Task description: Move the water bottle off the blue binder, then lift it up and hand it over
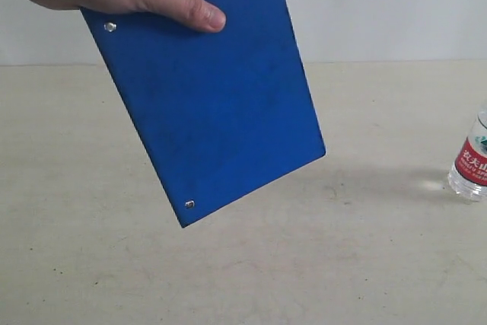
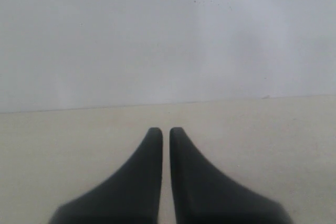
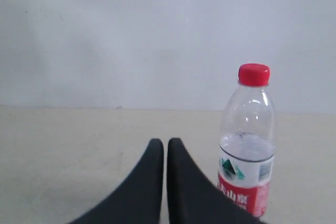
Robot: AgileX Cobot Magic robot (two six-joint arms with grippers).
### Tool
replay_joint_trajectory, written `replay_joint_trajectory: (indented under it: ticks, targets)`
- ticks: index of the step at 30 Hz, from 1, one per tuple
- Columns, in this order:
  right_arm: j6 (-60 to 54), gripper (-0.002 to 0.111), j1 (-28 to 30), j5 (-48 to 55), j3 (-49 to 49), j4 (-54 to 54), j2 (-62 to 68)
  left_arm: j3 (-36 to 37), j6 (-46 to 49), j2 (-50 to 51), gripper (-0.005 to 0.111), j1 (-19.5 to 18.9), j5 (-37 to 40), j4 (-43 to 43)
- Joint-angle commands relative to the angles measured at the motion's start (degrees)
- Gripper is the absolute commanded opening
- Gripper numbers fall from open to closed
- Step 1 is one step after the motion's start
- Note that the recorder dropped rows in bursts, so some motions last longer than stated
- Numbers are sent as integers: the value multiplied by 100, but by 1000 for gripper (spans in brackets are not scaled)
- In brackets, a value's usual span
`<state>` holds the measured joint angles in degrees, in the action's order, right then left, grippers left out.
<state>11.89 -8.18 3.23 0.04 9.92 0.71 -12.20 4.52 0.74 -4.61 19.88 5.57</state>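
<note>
The clear red-capped plastic bottle (image 3: 247, 145) is standing upright on the table while the left claw (image 2: 166, 129) and right claw (image 3: 166, 141) are being held closed, empty.

Left gripper (image 2: 166, 130): matte black, paired curved halves, wide bases tapering to rounded tips. Right gripper (image 3: 165, 142): identical.
</note>
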Motion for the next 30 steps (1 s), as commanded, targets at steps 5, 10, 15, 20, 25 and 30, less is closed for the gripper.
replay_joint_trajectory:
  ticks: [5, 10, 15, 20, 25, 30]
  targets:
    - [-738, 0, 30, 1640, -4, 194, 116, 23, -64, -35, 5, -4, -38, -31]
    - [-747, 0, 18, 1512, -4, -724, 116, 23, -64, -35, 5, -4, -38, -31]
    - [-1189, 0, 18, 1542, -4, -1212, 116, 23, -64, -35, 5, -4, -38, -31]
    - [-1293, 0, 536, 1559, -4, -1132, -71, 23, -64, -35, 5, -4, -49, -31]
    - [-1370, 0, 1247, 1777, -4, -1160, -71, 23, -64, -30, 5, -4, -53, -43]
    - [-1356, 0, 866, 1766, -4, -1135, -71, 23, -64, -30, 5, -4, -42, -43]
